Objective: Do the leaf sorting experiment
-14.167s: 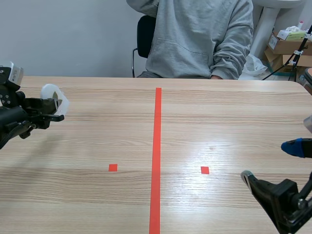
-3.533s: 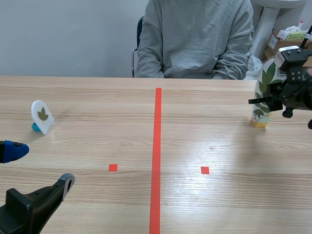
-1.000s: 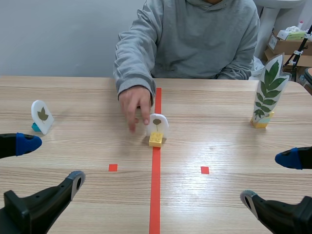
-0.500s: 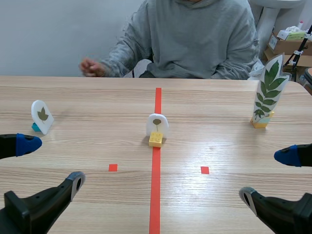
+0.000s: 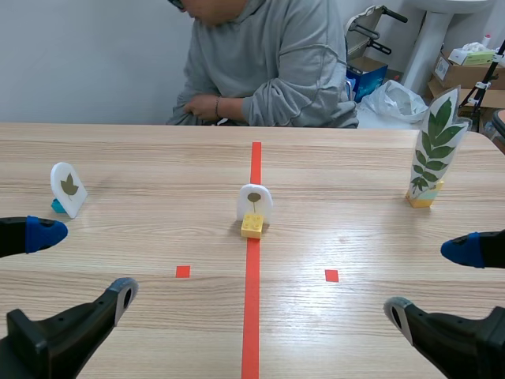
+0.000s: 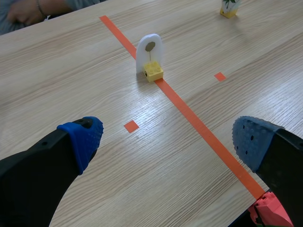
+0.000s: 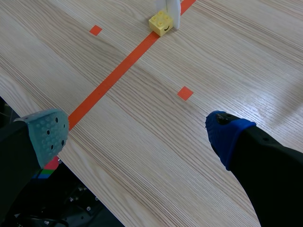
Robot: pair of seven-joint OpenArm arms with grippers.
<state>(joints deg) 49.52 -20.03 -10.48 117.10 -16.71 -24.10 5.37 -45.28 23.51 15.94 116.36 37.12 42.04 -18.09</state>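
While I am holding left gripper (image 5: 79, 260) and right gripper (image 5: 432, 278), fingers apart, over the bench's (image 5: 355, 197) near edge, leaf card (image 5: 255, 201) standing on the tape line (image 5: 251, 316).

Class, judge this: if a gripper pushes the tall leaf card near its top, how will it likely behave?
The tall leaf card stands upright on a small yellow block, so it would probably tip rather than slide. It looks thin and flat, so likely light and somewhat bendy.
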